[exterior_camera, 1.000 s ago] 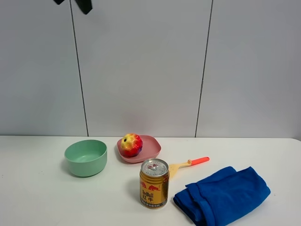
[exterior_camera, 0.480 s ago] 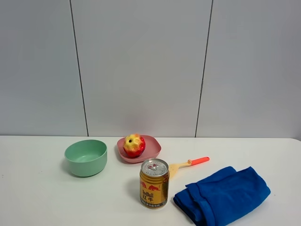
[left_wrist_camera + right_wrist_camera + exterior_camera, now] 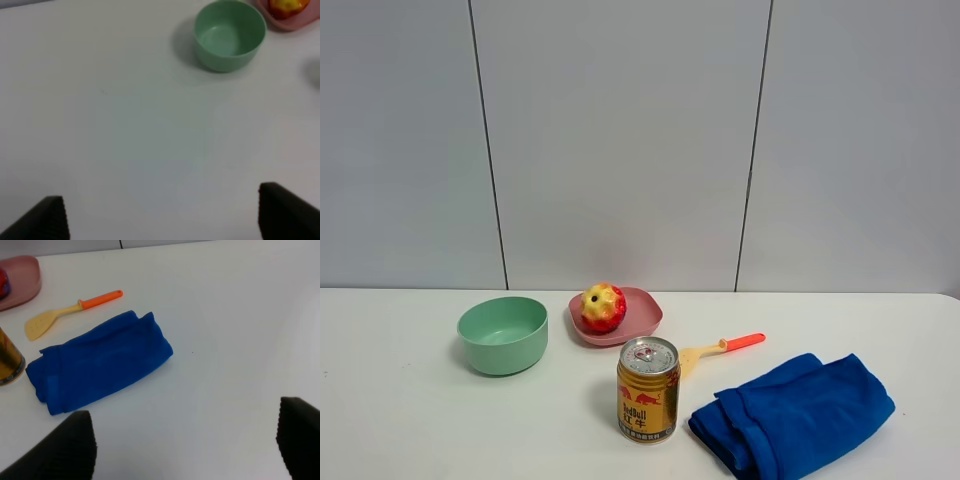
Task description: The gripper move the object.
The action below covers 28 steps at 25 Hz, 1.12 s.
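Observation:
The red and yellow toy fruit [image 3: 603, 307] sits on a pink plate [image 3: 642, 318] at the back middle of the table. Its edge also shows in the left wrist view [image 3: 286, 5] and as a red sliver in the right wrist view [image 3: 2, 282]. Neither gripper shows in the exterior high view. My left gripper [image 3: 162, 220] is open and empty, high over bare table, well away from the green bowl [image 3: 229, 34]. My right gripper [image 3: 185, 445] is open and empty over bare table, to the right of the blue cloth [image 3: 97, 362].
A green bowl [image 3: 503, 334] stands left of the plate. A gold Red Bull can [image 3: 648, 389] stands in front of the plate. A yellow spatula with an orange handle [image 3: 725, 346] lies to its right, and a folded blue cloth [image 3: 795, 411] lies at the front right.
A black piece of the left arm at the top left has left the exterior view. The toy fruit has turned slightly on the plate, its dark spot now facing the front.

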Each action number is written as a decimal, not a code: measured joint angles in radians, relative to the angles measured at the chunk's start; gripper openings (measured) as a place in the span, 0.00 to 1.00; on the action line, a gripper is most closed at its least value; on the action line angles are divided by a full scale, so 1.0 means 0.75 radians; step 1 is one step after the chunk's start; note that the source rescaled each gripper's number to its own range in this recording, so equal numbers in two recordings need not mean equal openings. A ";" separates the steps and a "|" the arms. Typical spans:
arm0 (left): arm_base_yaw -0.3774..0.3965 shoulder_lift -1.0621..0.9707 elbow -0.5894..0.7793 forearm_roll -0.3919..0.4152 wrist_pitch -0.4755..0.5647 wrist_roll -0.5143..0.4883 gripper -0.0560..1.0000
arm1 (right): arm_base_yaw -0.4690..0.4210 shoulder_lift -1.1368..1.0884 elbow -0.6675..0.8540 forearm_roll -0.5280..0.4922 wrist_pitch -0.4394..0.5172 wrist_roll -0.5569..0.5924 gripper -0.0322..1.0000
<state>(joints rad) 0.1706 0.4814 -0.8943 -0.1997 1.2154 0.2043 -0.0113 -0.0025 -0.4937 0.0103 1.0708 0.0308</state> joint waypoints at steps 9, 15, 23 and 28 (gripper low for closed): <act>0.010 -0.384 0.309 0.061 0.002 -0.069 0.76 | 0.000 0.000 0.000 0.000 0.000 0.000 1.00; 0.010 -0.496 0.341 0.318 0.002 -0.237 0.76 | 0.000 0.000 0.000 0.000 0.000 0.000 1.00; 0.006 -0.647 0.486 0.266 -0.079 -0.193 0.76 | 0.000 0.000 0.000 0.000 0.000 0.000 1.00; -0.051 -0.647 0.493 0.245 -0.105 -0.168 0.76 | 0.000 0.000 0.000 0.000 0.000 0.000 1.00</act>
<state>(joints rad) 0.1320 -0.0035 -0.5249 -0.0161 1.1365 0.0785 -0.0113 -0.0025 -0.4937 0.0103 1.0708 0.0308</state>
